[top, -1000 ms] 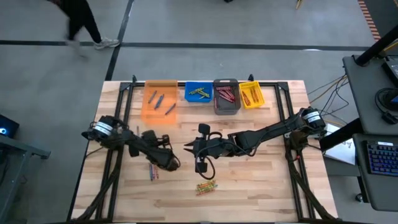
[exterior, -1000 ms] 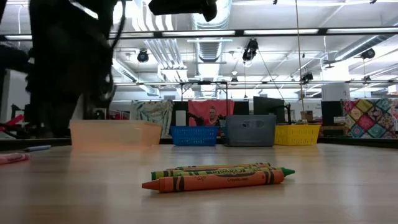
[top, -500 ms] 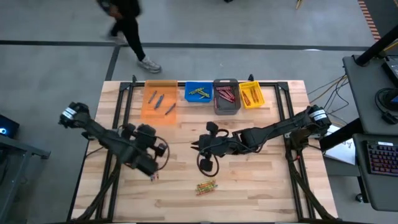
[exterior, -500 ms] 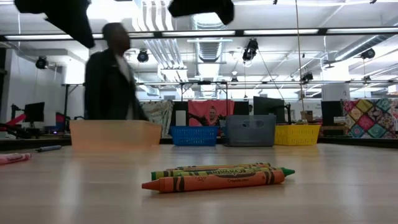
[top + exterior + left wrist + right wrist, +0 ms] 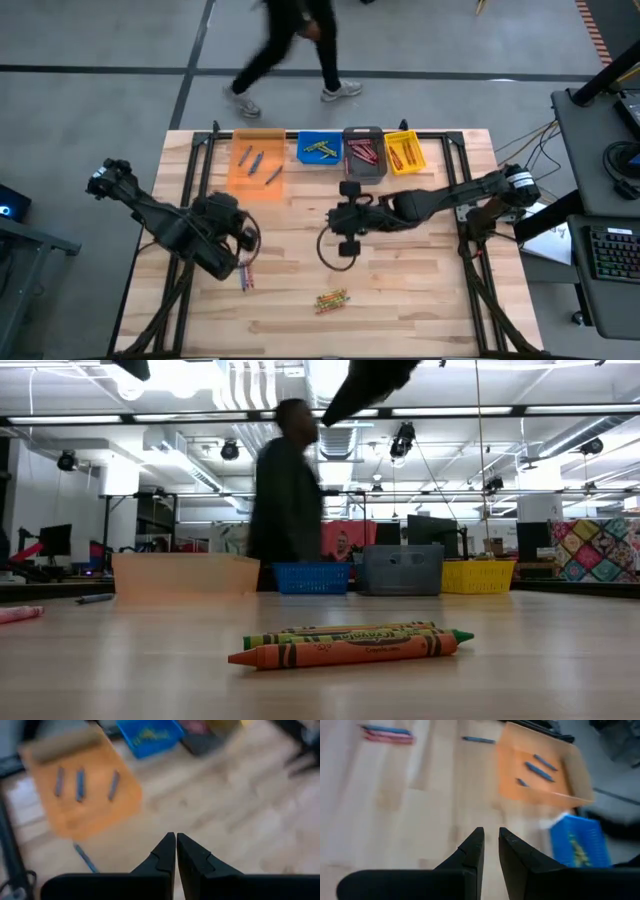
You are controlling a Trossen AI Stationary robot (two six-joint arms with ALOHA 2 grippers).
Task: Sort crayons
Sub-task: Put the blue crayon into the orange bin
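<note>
Above the table, both arms hover empty.
Left gripper (image 5: 176, 851) is pinched closed; right gripper (image 5: 491, 847) narrowly parted; loose crayons (image 5: 332, 299) lie at six o'clock.

A small bunch of green and orange crayons (image 5: 332, 299) lay flat on the wood, well apart from both sets of jaws.
</note>
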